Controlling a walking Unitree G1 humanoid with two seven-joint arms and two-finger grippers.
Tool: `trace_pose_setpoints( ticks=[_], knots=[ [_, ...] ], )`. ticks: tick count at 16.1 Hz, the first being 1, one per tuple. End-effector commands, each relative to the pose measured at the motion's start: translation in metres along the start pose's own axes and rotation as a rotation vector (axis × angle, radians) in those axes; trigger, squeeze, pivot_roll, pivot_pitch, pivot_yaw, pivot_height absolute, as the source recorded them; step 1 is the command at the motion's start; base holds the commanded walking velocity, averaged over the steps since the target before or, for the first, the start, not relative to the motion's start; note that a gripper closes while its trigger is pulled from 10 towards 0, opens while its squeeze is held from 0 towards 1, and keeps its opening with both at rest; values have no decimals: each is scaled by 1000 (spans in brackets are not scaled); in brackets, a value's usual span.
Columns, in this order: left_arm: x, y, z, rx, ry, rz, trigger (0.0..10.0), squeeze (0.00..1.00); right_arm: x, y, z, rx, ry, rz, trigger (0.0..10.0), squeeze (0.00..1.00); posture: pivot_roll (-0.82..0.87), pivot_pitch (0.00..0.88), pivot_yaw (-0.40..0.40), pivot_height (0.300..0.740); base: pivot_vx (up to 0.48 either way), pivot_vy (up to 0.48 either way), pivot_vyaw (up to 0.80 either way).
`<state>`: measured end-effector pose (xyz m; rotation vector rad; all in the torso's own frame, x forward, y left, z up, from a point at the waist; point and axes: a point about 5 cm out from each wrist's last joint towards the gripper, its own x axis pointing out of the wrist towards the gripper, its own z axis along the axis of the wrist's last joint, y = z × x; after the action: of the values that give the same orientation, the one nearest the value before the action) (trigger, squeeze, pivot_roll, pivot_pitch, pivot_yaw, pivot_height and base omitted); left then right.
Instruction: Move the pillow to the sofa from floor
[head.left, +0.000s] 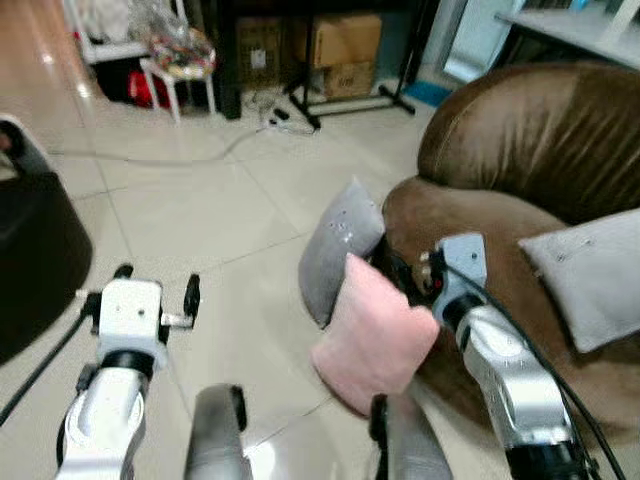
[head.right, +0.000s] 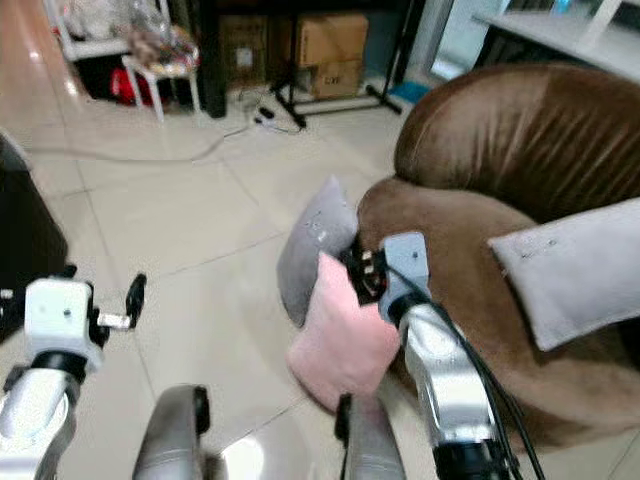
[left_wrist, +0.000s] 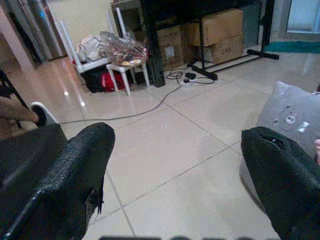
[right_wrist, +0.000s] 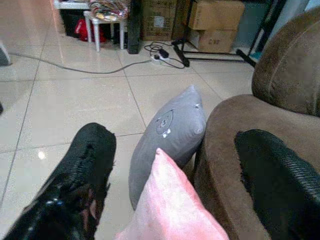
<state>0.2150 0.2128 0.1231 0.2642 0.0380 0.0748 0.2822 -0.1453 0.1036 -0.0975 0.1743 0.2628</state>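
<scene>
Left gripper (head.left: 155, 292), at about 8 o'clock in the left eye view: fingers spread, nothing between them, hanging over bare floor tile (head.left: 200, 220). Its wrist view looks across the tile toward a white stool (left_wrist: 122, 70) piled with bags and cardboard boxes (left_wrist: 220, 30) at 12 to 1 o'clock.

Centre: two pillows on the floor, propped against the front of the brown sofa (head.left: 530, 140). The grey pillow (head.left: 340, 248) stands on edge at about frame centre; the pink pillow (head.left: 375, 335) leans just in front of it, touching both it and the sofa base.

Right gripper (right_wrist: 170, 165): fingers parted wide, bracketing the top corner of the pink pillow in its wrist view, not closed on it as far as I can judge.

Right side, 3 o'clock: another grey cushion (head.left: 590, 275) already lies on the sofa seat.

Progress, by judgement: early. Both floor pillows remain down; nothing lifted. Left to do: close on a pillow, raise it, carry it over the sofa edge, release on the seat.

Writing: boxes carry printed labels, too small and blurred to read. The grey pillow bears a small tag and a faint printed motif, illegible.
</scene>
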Motion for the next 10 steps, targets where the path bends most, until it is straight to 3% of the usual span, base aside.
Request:
trace_pose_setpoints(
  ticks=[1, 5, 9, 10],
  knots=[
    [2, 1, 3, -5, -15, -11, 10000, 984, -2, 2, 1, -40, -24, 15, 10000, 1000, -10, 0, -49, 577, 0, 0, 0],
    [5, -3, 8, -16, -35, -48, 10000, 973, -3, 3, 3, -22, -25, 7, 10000, 1000, -27, 0, -26, 577, 0, 0, 0],
    [4, -2, 8, -14, -32, -57, 10000, 969, -3, 2, 3, -44, -38, -10, 10000, 1000, -23, 0, -30, 577, 0, 0, 800],
    [4, -2, 7, -13, -32, -58, 10000, 969, -2, 2, 3, -29, -41, -29, 10000, 1000, -23, 0, -31, 577, 0, 0, 0]
  ],
)
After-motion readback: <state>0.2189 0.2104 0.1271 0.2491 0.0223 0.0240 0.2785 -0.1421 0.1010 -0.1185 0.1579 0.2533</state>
